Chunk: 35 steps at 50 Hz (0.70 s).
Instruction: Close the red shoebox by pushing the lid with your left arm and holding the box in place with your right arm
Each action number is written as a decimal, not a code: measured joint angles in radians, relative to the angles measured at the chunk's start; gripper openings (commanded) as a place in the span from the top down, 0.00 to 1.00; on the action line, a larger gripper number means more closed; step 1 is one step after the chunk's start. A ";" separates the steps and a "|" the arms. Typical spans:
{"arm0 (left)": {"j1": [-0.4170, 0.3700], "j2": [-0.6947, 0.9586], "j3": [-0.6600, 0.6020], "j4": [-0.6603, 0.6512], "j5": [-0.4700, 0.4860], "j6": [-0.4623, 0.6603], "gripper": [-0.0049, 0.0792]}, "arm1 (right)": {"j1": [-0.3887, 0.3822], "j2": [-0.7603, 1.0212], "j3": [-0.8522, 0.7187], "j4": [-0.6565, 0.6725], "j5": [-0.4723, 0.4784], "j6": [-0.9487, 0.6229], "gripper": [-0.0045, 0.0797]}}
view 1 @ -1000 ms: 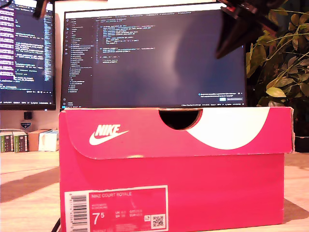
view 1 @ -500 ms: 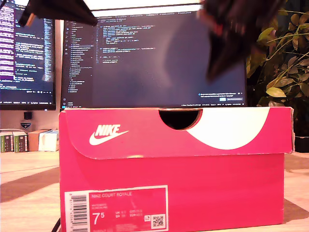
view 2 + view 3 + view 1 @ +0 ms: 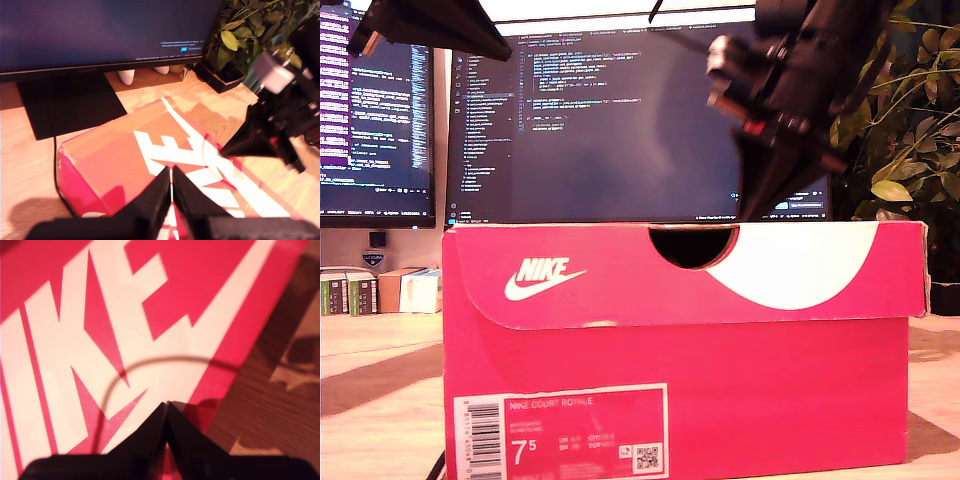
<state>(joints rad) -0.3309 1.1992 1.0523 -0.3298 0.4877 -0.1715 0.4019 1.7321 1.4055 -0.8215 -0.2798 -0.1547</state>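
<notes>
This is an office or lab workstation. Behind the box, a large monitor point(image 3: 640, 115) fills the upper middle of the exterior view with lines of code on a dark editor, and a second screen point(image 3: 375, 110) of code sits at the upper left. Both stand on a light wooden desk point(image 3: 380, 350). A leafy potted plant point(image 3: 910, 130) occupies the upper right, and small boxes point(image 3: 380, 290) sit at mid-left.

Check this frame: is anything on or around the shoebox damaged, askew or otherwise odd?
Little stands out. The red shoebox sits square on the desk with its lid already down. The lid's flap corner at the exterior view's right looks slightly worn and stands off the box. Both grippers are shut above it.
</notes>
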 measured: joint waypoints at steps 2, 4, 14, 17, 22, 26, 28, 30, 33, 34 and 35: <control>0.000 0.000 0.000 0.000 -0.002 0.005 0.96 | 0.000 0.001 0.002 0.000 -0.001 0.000 0.96; 0.001 0.000 0.000 0.000 -0.010 0.007 0.96 | 0.000 0.001 0.005 -0.001 -0.002 -0.003 0.96; 0.002 0.000 0.000 0.000 -0.066 0.034 0.96 | 0.000 0.006 0.005 0.081 0.024 -0.009 0.96; 0.005 0.000 0.000 0.000 -0.087 0.052 0.96 | 0.000 0.006 0.005 0.098 0.052 -0.010 0.96; 0.006 -0.002 0.000 0.000 -0.122 0.084 0.96 | 0.000 0.005 0.005 0.125 0.085 -0.020 0.96; 0.012 -0.014 0.000 -0.004 -0.144 0.105 0.96 | 0.000 -0.004 0.005 0.156 0.109 -0.024 0.96; 0.017 -0.025 0.000 -0.009 -0.150 0.105 0.96 | 0.000 -0.014 0.005 0.175 0.122 -0.024 0.96; 0.027 -0.040 0.000 -0.014 -0.151 0.127 0.96 | 0.000 -0.029 0.005 0.197 0.140 -0.026 0.96; 0.046 -0.067 0.000 -0.024 -0.153 0.150 0.96 | 0.000 -0.061 0.005 0.226 0.163 -0.026 0.96; 0.055 -0.077 0.000 -0.029 -0.153 0.157 0.96 | -0.001 -0.074 0.005 0.235 0.169 -0.026 0.96; 0.064 -0.087 0.000 -0.032 -0.153 0.157 0.96 | -0.001 -0.089 0.005 0.245 0.176 -0.026 0.96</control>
<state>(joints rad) -0.2665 1.1122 1.0523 -0.3622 0.3344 -0.0143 0.4007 1.6432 1.4109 -0.5766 -0.1040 -0.1806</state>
